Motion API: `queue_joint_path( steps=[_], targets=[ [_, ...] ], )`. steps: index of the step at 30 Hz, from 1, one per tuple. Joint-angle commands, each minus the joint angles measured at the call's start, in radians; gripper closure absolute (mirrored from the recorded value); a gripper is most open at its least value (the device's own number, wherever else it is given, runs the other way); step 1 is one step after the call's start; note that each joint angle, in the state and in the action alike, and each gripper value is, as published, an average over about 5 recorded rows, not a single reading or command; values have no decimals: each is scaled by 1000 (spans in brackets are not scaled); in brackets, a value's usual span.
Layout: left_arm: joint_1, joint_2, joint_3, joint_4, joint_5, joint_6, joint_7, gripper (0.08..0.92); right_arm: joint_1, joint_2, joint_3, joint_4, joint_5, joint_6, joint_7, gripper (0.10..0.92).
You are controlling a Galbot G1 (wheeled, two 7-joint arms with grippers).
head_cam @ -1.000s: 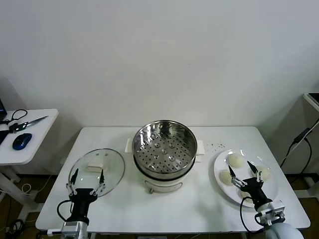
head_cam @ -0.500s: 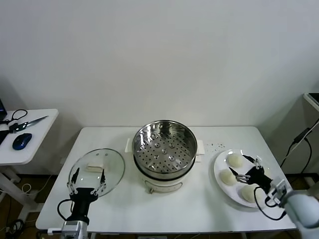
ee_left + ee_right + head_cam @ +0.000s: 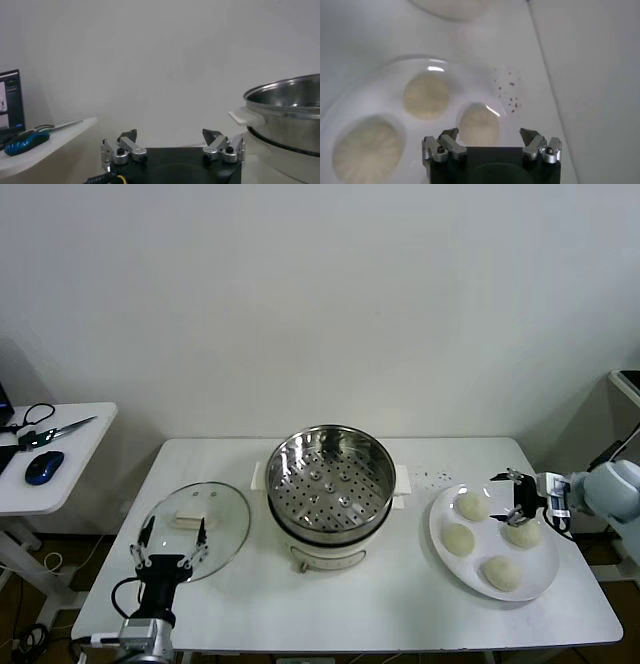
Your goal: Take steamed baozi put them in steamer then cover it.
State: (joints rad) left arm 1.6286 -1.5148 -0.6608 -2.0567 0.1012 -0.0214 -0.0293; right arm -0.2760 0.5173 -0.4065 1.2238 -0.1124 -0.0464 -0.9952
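On the white plate (image 3: 545, 576), four smooth cream baozi (image 3: 458, 539) lie under the wide-open, empty right tool (image 3: 513, 496).

Steamer (image 3: 331, 484) stood at centre of tabletop (image 3: 400, 594), nothing in it. Cover (image 3: 196, 528) lay flat on tabletop to its left. Plate (image 3: 545, 569) sat to steamer's right, w/ four baozi (image 3: 459, 539) on it. Left claw (image 3: 170, 545) sat at tabletop's near-left, over cover's near edge. Right claw (image 3: 517, 495) came in from the right, above plate's far-right part, just over a baozi there. Small side desk (image 3: 70, 459) stood left of tabletop, apart from it, w/ mouse (image 3: 43, 468) and scissors (image 3: 58, 431) on top.
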Motion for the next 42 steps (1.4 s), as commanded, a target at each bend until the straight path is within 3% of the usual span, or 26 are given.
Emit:
queue_joint_path(
  steps=[1,21,35,42],
  targets=[
    [-15,2,-3,7,1,16,0,177,385,68,-492,-182,-32,-10,-112,203],
    [-6,3,-18,35,13,6,1,177,279,288,-369,-341,-86,-26,-51,203],
    [3,-1,-26,34,13,1,-1,177,257,324,-361,-353,-109,-25,-56,203],
    [6,0,-28,33,13,1,-4,177,257,313,-355,-355,-132,-13,-64,309]
  ],
)
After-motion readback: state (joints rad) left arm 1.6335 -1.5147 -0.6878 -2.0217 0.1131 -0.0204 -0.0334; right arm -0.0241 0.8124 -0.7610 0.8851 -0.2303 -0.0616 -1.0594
